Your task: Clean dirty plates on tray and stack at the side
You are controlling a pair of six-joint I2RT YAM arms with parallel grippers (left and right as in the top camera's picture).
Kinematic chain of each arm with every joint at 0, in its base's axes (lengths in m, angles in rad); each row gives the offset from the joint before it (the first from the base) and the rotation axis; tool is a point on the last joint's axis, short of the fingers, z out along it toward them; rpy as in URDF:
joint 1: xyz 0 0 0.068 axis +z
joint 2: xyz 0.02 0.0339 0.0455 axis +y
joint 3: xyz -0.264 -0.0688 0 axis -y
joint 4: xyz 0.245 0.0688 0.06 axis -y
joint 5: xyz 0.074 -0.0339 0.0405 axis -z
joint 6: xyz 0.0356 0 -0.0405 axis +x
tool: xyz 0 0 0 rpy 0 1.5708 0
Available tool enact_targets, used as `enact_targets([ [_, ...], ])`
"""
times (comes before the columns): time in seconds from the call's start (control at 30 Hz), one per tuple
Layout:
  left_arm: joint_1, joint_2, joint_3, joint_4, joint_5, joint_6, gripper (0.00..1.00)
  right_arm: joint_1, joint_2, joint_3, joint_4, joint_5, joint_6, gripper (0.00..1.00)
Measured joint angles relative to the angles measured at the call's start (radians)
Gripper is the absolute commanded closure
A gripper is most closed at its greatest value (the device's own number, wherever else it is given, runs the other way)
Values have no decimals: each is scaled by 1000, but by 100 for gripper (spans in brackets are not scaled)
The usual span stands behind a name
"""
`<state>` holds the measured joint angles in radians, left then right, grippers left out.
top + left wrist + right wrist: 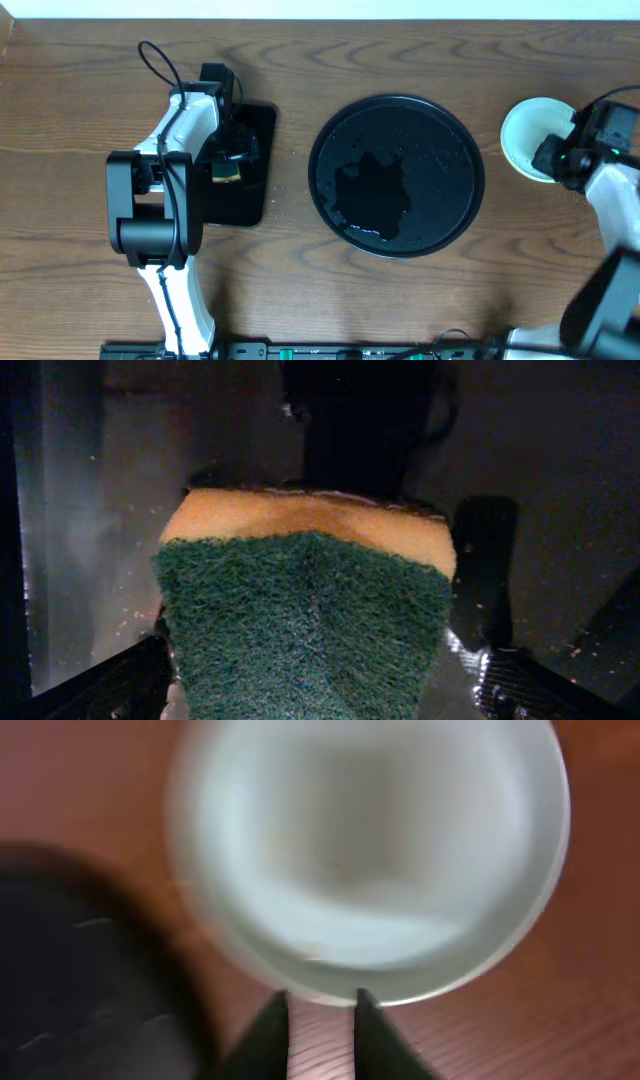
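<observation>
The pale, round, glazed plate lies flat on the brown wood-grain table by its right edge, nearer the far edge than the near one and clear of the large round glossy black tray. That tray sits mid-table carrying only a film of water and no plate. Whether more than one plate lies in that spot cannot be told from above. It is likely light, stiff and breakable, and probably slick if wet, so a shallow pinch could slip. The raised rim is the only place to take hold of it, pinched well in from the lip and kept level. The right gripper hangs over the side of the plate that faces the right edge. In the blurred right wrist view its two dark fingers stand only a narrow gap apart, right at the near rim of the plate — whether they pinch that rim or merely meet it cannot be told. The left gripper hangs over the small rectangular black tray toward the left edge. Its fingers are closed on a yellow foam sponge with a dark green scouring face, gripping it by its sides — the foam is soft and gives under the squeeze.
</observation>
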<state>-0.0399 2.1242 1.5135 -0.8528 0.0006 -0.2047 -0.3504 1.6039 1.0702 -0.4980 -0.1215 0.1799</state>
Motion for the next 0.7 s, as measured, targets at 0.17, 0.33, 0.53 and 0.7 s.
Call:
enact_targets([
  [0.17, 0, 0, 0, 0, 0, 0, 4, 115, -222, 1, -66, -82, -15, 1],
  [0.33, 0, 0, 0, 0, 0, 0, 4, 255, -303, 1, -65, -113, -47, 1],
  [0.53, 0, 0, 0, 0, 0, 0, 4, 297, -305, 1, -68, -122, -55, 1],
  [0.7, 0, 0, 0, 0, 0, 0, 4, 297, -305, 1, -68, -122, -55, 1],
])
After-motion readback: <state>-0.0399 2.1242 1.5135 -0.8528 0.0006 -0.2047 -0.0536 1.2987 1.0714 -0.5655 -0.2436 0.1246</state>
